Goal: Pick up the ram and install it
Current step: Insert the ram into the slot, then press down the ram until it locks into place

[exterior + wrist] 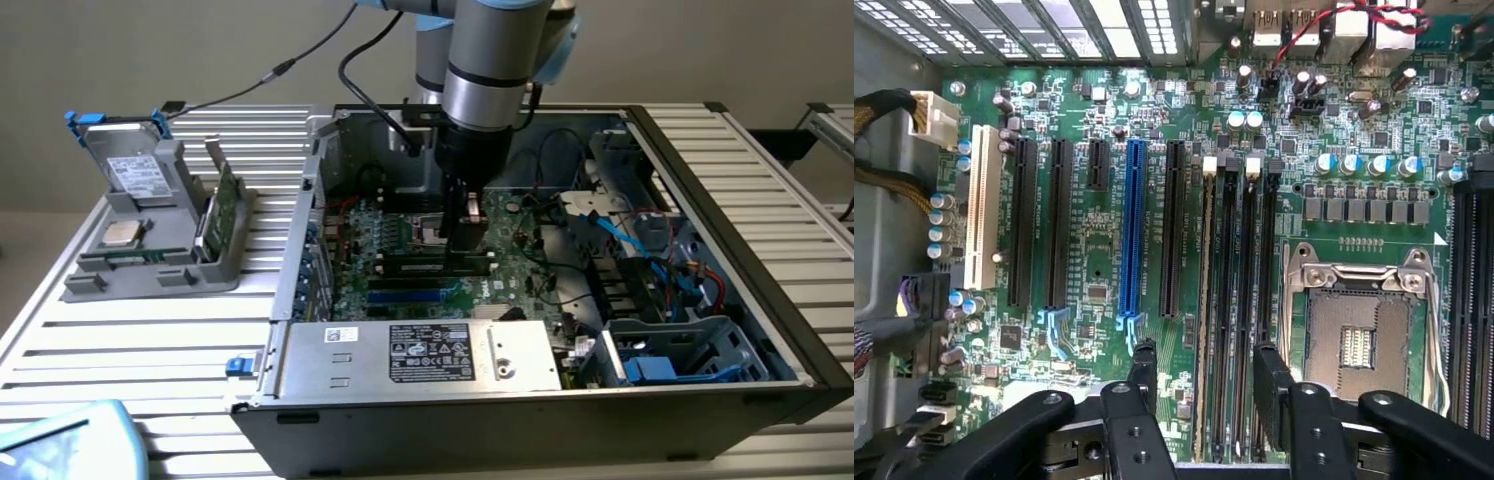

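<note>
Tool [1204, 375] spread wide, holding nothing, low inside the computer case [747, 200] right over the ram [1207, 300]. Ram standing on edge in its long black slot [1226, 300] on the green board [1104, 250]. Maybe not pushed all the way in, so might tip or pop loose if bumped.

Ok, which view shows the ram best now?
Wrist view: the ram shows edge-on, standing in a slot of the motherboard, between the fingers of the open gripper. In the exterior view the arm blocks that spot, so the ram is hard to tell.
</note>
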Available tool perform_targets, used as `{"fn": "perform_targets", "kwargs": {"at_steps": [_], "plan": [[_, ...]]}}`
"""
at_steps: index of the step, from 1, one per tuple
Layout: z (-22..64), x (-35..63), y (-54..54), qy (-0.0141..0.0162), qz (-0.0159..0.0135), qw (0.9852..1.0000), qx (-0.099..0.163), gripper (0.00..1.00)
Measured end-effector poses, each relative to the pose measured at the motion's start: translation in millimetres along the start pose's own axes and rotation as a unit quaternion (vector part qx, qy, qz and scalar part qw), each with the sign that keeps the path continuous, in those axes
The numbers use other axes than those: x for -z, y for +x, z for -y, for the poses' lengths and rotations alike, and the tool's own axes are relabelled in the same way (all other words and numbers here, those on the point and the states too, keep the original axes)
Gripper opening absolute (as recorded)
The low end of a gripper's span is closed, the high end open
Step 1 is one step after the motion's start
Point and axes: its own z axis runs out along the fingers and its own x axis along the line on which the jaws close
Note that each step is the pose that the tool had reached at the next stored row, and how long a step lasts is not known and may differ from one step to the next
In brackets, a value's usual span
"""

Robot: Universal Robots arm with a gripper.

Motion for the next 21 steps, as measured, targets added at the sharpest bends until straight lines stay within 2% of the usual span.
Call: {"fn": "perform_targets", "kwargs": {"at_steps": [5,21], "plan": [[-0.3,6.1,0.5,0.0012,0.0028,1.0,0.0,0.52],[2.7,6.8,-0.5,0.0012,0.0034,1.0,0.0,0.52]]}}
